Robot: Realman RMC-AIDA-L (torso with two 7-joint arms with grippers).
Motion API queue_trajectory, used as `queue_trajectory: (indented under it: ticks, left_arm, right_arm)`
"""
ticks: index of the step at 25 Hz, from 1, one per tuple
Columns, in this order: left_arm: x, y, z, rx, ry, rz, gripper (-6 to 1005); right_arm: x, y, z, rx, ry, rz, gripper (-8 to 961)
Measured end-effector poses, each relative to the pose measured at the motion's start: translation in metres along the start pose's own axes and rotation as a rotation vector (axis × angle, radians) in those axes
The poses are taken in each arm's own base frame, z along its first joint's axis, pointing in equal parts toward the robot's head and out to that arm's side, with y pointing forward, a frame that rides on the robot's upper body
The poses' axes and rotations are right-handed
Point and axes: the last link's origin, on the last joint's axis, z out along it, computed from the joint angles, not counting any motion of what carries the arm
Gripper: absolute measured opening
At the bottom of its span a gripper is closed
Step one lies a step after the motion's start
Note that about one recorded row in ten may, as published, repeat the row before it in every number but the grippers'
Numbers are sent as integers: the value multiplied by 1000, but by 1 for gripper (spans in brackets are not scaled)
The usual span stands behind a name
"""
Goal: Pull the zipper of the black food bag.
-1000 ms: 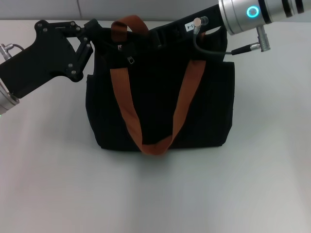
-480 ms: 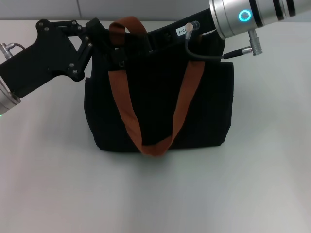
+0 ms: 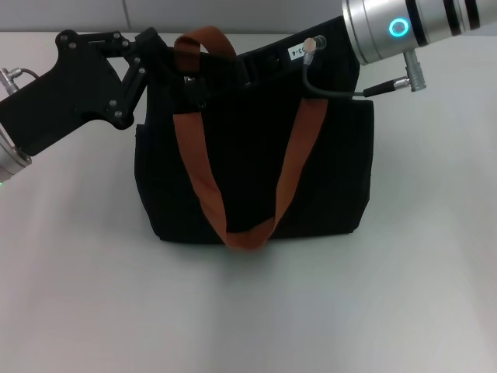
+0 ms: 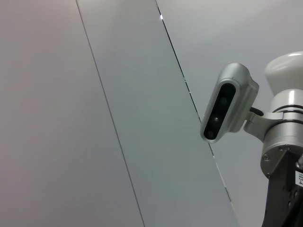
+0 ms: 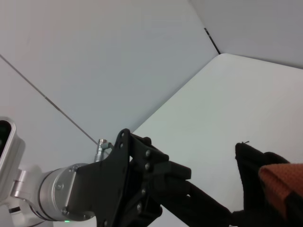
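The black food bag (image 3: pixel 248 171) stands upright mid-table, its orange-brown handles (image 3: pixel 203 179) draped over the front. My left gripper (image 3: pixel 161 58) is shut on the bag's top left corner. It also shows in the right wrist view (image 5: pixel 208 203), reaching to the bag's black fabric (image 5: pixel 248 165). My right gripper (image 3: pixel 213 78) lies along the bag's top edge, coming from the right, black against the black bag. A small silver glint of the zipper (image 3: pixel 189 79) shows at the top left, just past the right gripper's end. The zipper track is hidden.
The bag sits on a plain white table (image 3: pixel 248 311). A grey wall runs behind it. The right arm's silver wrist (image 3: pixel 404 27) and its cable (image 3: pixel 334 92) hang over the bag's top right. The left wrist view shows only the wall and part of the right arm with its camera (image 4: pixel 227 104).
The right arm shifted left along the bag's top, then slightly back right. The dangling pull tab moved left with it. The left gripper stayed at the corner.
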Motion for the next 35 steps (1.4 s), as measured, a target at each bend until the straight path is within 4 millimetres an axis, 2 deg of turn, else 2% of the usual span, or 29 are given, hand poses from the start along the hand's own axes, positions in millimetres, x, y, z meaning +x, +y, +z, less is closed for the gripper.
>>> queue_trajectory:
  ticks: [7, 13, 23, 35]
  left_arm:
    - [1, 0, -1, 1, 7, 1, 24]
    - [2, 0, -1, -4, 14, 1, 24]
    - [3, 0, 0, -3, 20, 1, 24]
    - [3, 1, -1, 0, 22, -4, 24]
  right_arm:
    - [-3, -2, -4, 9, -15, -3, 311]
    - [-2, -1, 5, 25, 3, -16, 311]
    - [0, 6, 7, -38, 3, 7, 310]
    - [5, 0, 7, -30, -5, 12, 308]
